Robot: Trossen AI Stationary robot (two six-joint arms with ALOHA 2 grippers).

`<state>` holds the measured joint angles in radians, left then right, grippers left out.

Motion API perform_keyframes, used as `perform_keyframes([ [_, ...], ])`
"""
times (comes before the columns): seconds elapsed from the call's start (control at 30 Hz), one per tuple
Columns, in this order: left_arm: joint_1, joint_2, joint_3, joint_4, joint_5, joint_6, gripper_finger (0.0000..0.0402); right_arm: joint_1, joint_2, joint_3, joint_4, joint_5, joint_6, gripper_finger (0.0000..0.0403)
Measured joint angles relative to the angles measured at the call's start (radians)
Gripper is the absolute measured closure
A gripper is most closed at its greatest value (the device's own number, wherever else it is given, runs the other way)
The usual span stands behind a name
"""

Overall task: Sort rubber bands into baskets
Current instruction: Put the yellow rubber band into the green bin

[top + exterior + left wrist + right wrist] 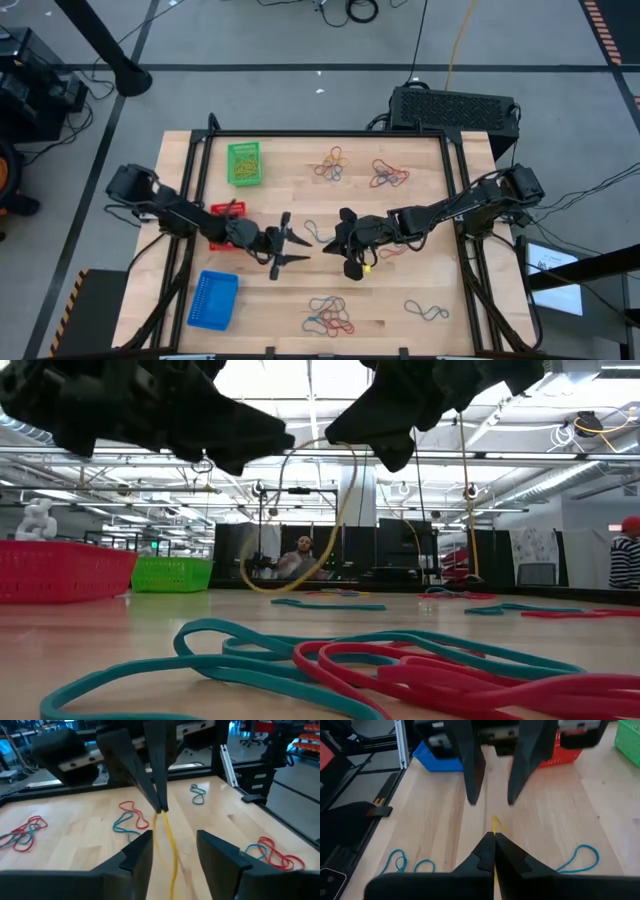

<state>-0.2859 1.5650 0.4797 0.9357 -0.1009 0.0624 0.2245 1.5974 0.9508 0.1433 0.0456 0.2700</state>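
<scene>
A thin yellow rubber band [167,845] hangs in the air over the middle of the wooden desk [300,170], pinched at one end by the right hand [494,836], whose fingers are pressed tight together on it. The loop droops long and slack beneath that grip. Facing it, the left hand [172,852] has its fingers spread apart, one on each side of the dangling band without closing on it, apparently placed to take the band over in a pass between arms.

Other red, blue and green rubber bands [330,315] lie in loose tangles across the desk, not yet sorted. The red mesh basket [228,210] sits just behind the left arm, the green mesh basket [244,163] farther back with bands already in it, and the blue mesh basket [213,298] near the front-left corner.
</scene>
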Motion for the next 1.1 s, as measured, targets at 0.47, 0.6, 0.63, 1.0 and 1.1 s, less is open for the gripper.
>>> perform_keyframes([
  [0.47, 0.011, 0.154, 0.121, 0.014, -0.021, -0.003, 0.0099, 0.000, 0.000, 0.000, 0.011, 0.000, -0.010, 0.0402],
  [0.6, 0.011, 0.161, 0.126, 0.017, -0.022, -0.003, 0.0116, 0.000, 0.000, 0.000, 0.008, 0.000, -0.010, 0.0402],
  [0.63, 0.011, 0.161, 0.126, 0.019, -0.023, -0.003, 0.0126, 0.000, 0.000, 0.000, 0.008, 0.000, -0.010, 0.0402],
  [1.0, 0.011, 0.161, 0.126, 0.019, -0.020, -0.005, 0.0368, 0.000, 0.000, 0.000, 0.002, 0.001, -0.027, 0.0402],
  [1.1, 0.011, 0.161, 0.126, 0.019, -0.014, -0.006, 0.0392, 0.000, 0.000, 0.000, 0.002, 0.001, -0.030, 0.0402],
])
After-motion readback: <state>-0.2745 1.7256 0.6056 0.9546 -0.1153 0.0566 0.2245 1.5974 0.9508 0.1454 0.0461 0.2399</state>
